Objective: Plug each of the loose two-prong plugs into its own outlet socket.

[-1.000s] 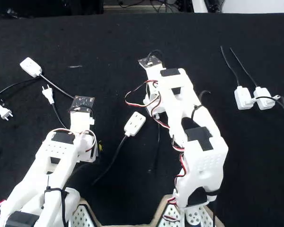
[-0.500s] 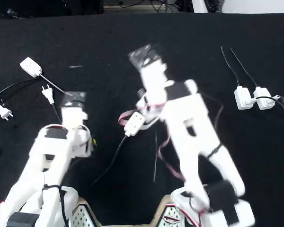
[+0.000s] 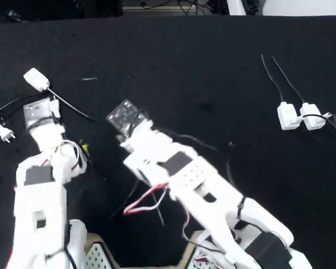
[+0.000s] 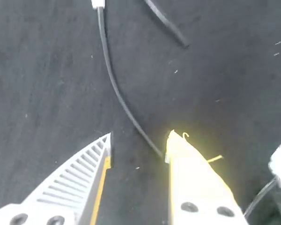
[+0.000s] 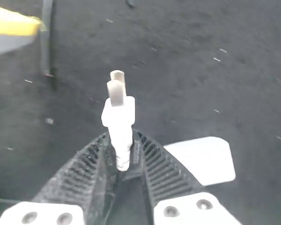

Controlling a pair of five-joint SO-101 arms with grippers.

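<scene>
My right gripper (image 5: 119,140) is shut on a white two-prong plug (image 5: 118,110), whose prongs point away from the fingers. In the high view this gripper (image 3: 123,117) hangs left of the table's middle. My left gripper (image 4: 138,150) is open, low over the black cloth, with a thin black cable (image 4: 117,89) running between its fingers. It sits at the far left (image 3: 39,115), just below a white outlet socket (image 3: 36,79). A loose white plug (image 3: 4,133) lies at the left edge. A white block (image 5: 201,159) shows under the right gripper.
Two white sockets (image 3: 288,116) (image 3: 311,116) with cables lie side by side at the right. The yellow tip of the left gripper's finger (image 5: 14,26) shows close by in the right wrist view. Black cables trail across the cloth on the left.
The right arm has swung from the table's middle to the left, covering the middle socket. The left arm has swung left and outward, over the plug and cable near the far-left socket.
</scene>
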